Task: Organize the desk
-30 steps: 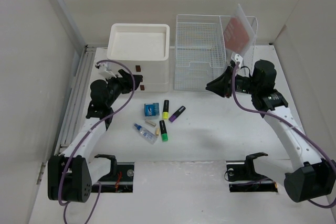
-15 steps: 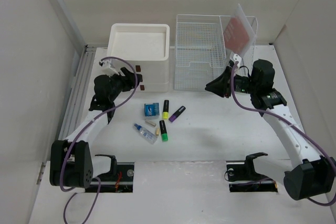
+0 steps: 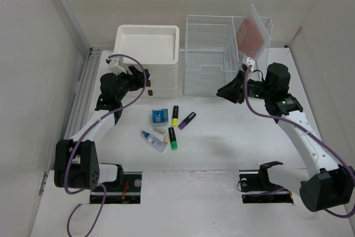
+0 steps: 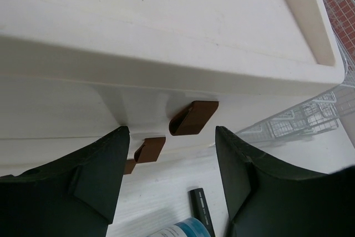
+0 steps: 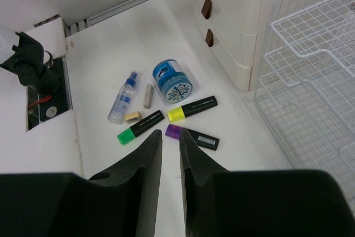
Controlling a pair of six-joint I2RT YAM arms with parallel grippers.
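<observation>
A: Largest first?
B: Desk [image 3: 222,154]: white, matte, under everything. Grey rail [image 3: 83,98] along L edge.
A: Next?
B: Rack [image 3: 211,54]: white wire mesh, far side, centre-right. Card [image 3: 250,34]: red, tilted, leaning in R compartment of rack. Box [image 3: 147,51]: cream, tray top, just L of rack; touching or not, can't tell. Three brown pulls on box front: upper handle [image 4: 193,117], middle handle, lower handle [image 4: 150,149].
A: Arms?
B: L arm [image 3: 94,129]: stretched to box front. L gripper [image 4: 171,137]: fingers wide apart, nothing held, tips just short of upper handle; no contact seen. R arm [image 3: 302,137]: raised, by front R corner of rack. R gripper [image 5: 169,142]: fingers nearly together, slim gap only, nothing between; up off desk, pointed toward the small items.
A: Small stuff?
B: One cluster, mid-desk, in front of box & rack, between the arms. All lying flat.
- Bottle [image 5: 123,97]: clear, blue cap, nearest L arm's base.
- Yellow marker [image 5: 192,107]: black body, yellow cap.
- Green marker [image 5: 141,127]: black body, green cap, near-parallel to yellow one.
- Purple marker [image 5: 192,135]: just beside yellow marker, on side away from box.
- Jar [image 5: 172,84]: blue, round, printed lid, just beside yellow marker, box side.
- Beige stick [image 5: 147,96]: between bottle & jar.
- Beige bit [image 5: 132,116]: smallest, between bottle & green marker.
</observation>
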